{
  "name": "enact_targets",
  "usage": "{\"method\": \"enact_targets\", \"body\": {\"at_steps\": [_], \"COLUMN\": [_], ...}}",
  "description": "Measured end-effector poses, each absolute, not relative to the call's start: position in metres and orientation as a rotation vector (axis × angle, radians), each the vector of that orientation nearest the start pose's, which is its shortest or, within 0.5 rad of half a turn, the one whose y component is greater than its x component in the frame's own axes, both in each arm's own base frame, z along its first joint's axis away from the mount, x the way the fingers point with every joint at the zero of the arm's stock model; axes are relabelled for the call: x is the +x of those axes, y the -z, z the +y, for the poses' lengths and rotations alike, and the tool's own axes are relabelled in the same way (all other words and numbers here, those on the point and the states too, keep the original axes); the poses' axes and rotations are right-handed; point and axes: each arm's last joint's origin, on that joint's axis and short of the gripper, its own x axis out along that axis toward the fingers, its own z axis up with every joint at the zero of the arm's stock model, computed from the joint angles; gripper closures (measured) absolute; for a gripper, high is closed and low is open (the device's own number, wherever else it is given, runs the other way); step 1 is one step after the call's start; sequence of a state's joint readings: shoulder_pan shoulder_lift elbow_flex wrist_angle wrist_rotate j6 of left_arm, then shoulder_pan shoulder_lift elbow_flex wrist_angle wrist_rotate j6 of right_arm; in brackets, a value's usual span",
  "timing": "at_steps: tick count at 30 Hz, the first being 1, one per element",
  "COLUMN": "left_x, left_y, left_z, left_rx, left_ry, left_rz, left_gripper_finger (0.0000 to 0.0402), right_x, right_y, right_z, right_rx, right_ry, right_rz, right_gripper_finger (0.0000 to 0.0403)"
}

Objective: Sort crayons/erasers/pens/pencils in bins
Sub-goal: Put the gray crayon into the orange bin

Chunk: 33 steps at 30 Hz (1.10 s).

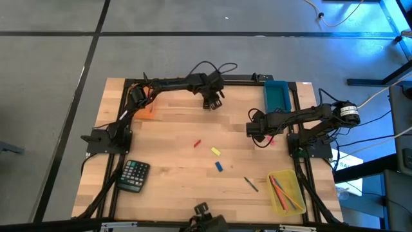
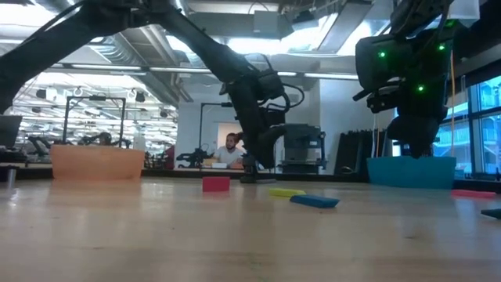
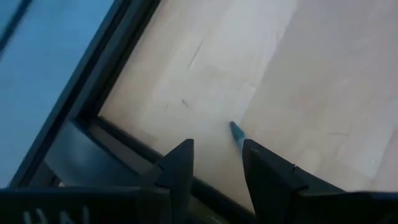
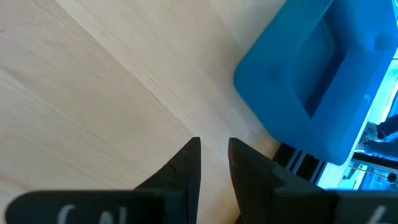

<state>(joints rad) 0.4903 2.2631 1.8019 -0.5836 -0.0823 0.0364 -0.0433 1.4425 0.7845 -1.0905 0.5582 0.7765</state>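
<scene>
Fig. – desk point(image 1: 174, 122) from above, w/ low & wrist views. I run both arms remotely.

L gripper point(image 1: 212, 102) hangs nr the far edge, about mid-desk. Its fingers point(image 3: 180, 163) are apart, and a slim blue tip point(image 3: 236, 130) shows in the gap beside one finger; I can't tell what it belongs to. R gripper point(image 1: 253, 131) sits right of centre, just short of the teal bin point(image 1: 277, 95) at the far right corner. Its fingers point(image 4: 186, 163) are a narrow gap apart w/ nothing between.

Loose mid-desk, well apart from both grippers: red crayon point(image 1: 197, 144), yellow eraser point(image 1: 215, 151), blue eraser point(image 1: 219, 166), and a dark thin stick point(image 1: 251, 184) toward the near edge. Pink eraser point(image 1: 271, 140) lies partly under the R arm. Calculator point(image 1: 134, 175) is nr the near left corner. Yellow bin point(image 1: 295, 182) at the near right corner holds several long sticks; I can't tell pens from pencils.

Orange bin point(image 1: 147, 111) at the far left corner is partly covered by the L arm.

Surface is pale wood planks in a black frame, on grey floor. Low view shows an open hall w/ a person point(image 2: 229, 149) seated far behind
</scene>
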Motion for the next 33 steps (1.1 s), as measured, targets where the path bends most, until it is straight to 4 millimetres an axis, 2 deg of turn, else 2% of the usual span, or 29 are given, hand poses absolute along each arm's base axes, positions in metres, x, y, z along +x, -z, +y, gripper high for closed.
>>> {"method": "enact_targets", "body": {"at_steps": [3, 9, 14, 23, 33], "left_x": [0.426, 0.433, 0.435, 0.421, 0.423], "left_y": [-0.167, -0.164, -0.163, -0.156, -0.155], "left_z": [0.23, 0.217, 0.209, 0.199, 0.191], "left_rx": [-0.204, -0.146, -0.132, -0.125, -0.124], "left_ry": [-0.461, -0.444, -0.35, -0.303, -0.306], "left_rz": [1.03, 1.049, 1.072, 1.264, 1.283], "left_gripper_finger": [0.027, 0.027, 0.027, 0.027, 0.027], "right_x": [0.2, 0.2, 0.201, 0.202, 0.204], "right_y": [-0.172, -0.172, -0.172, -0.171, -0.171], "right_z": [-0.024, -0.024, -0.023, -0.023, -0.023], "right_rx": [0.12, 0.133, 0.149, 0.148, 0.147], "right_ry": [1.042, 1.037, 1.026, 1.015, 1.001], "right_rz": [1.401, 1.397, 1.403, 1.394, 1.38], "right_gripper_finger": [0.0318, 0.0318, 0.0318, 0.0318, 0.0318]}}
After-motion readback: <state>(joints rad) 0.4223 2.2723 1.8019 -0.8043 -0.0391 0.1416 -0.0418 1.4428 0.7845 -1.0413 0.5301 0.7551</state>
